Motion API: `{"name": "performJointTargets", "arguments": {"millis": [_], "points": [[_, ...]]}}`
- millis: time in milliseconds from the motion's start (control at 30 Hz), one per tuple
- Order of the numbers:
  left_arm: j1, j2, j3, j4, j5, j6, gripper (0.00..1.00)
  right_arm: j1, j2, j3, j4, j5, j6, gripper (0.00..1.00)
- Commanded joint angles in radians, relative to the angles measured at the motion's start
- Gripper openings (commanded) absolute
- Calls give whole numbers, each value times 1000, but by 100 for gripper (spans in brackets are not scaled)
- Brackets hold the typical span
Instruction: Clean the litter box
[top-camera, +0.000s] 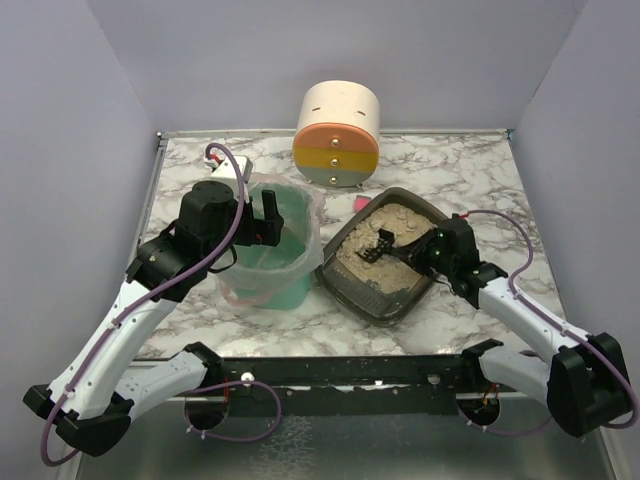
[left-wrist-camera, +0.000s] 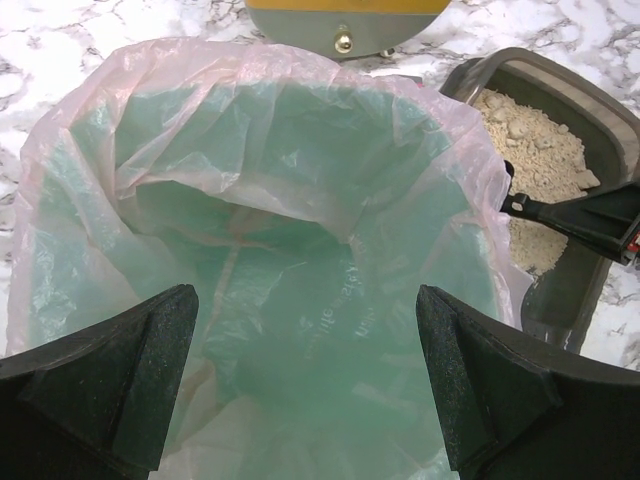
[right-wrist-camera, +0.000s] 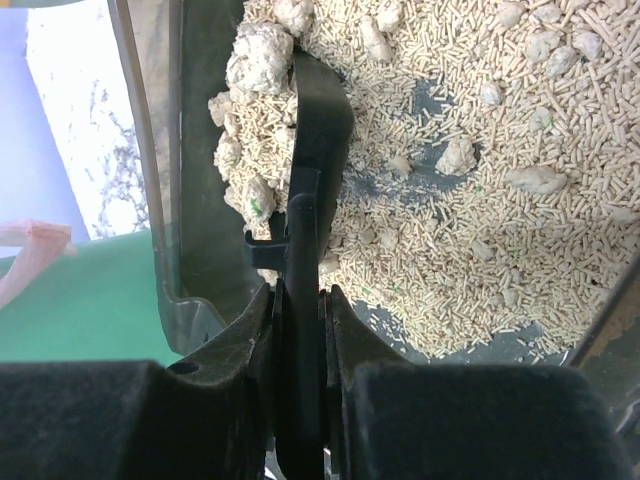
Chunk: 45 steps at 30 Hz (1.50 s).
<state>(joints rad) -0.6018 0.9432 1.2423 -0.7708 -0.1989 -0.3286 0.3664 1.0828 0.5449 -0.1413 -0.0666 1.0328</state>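
**Scoop in the litter, clumps against the wall**

We find the litter box (top-camera: 372, 303) right of centre in the top view. It sits on the marble table (top-camera: 470, 170) with its left end just beside the green bin (top-camera: 280, 292). Inside it, the black scoop (right-wrist-camera: 312, 120) stands nearly edge-on in the litter, clear of the tray's left wall, with whitish clumps (right-wrist-camera: 255, 60) heaped at its tip. From the wrist view we cannot tell whether they rest on the blade or only lean on it.

We think the risk is in the lift. A blade this tilted could shed clumps over the wall onto the table, short of the bin's clear liner (left-wrist-camera: 300, 250). The thin handle might also twist in the grip.

The right pincer (right-wrist-camera: 300, 300) is clamped on that handle, its arm reaching up from the lower right with the wrist pitched down into the tray. The left pincer (left-wrist-camera: 305, 300) hangs over the bin's mouth with jaws spread wide and nothing held, its arm folded up from the lower left.
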Motion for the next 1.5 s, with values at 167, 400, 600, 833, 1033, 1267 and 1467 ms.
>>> {"name": "performJointTargets", "arguments": {"millis": [167,400,600,833,1033,1267,1467], "points": [[2,-15,40,-16,44,-18,99,9,-123,-151,35,-65,4,1],[2,-18,68,-33,33,-24,99,9,-249,-206,34,-50,35,1],[2,-17,80,-37,33,-29,99,9,-315,-225,15,-44,43,0],[2,-23,89,-42,31,-32,99,9,-417,-237,-18,-30,64,0],[2,-25,95,-47,24,-36,99,9,-513,-239,-67,-22,95,1],[2,-23,103,-47,24,-36,99,9,-607,-247,-107,0,150,0],[2,-27,112,-50,28,-35,99,10,-698,-256,-127,16,200,0]]}}
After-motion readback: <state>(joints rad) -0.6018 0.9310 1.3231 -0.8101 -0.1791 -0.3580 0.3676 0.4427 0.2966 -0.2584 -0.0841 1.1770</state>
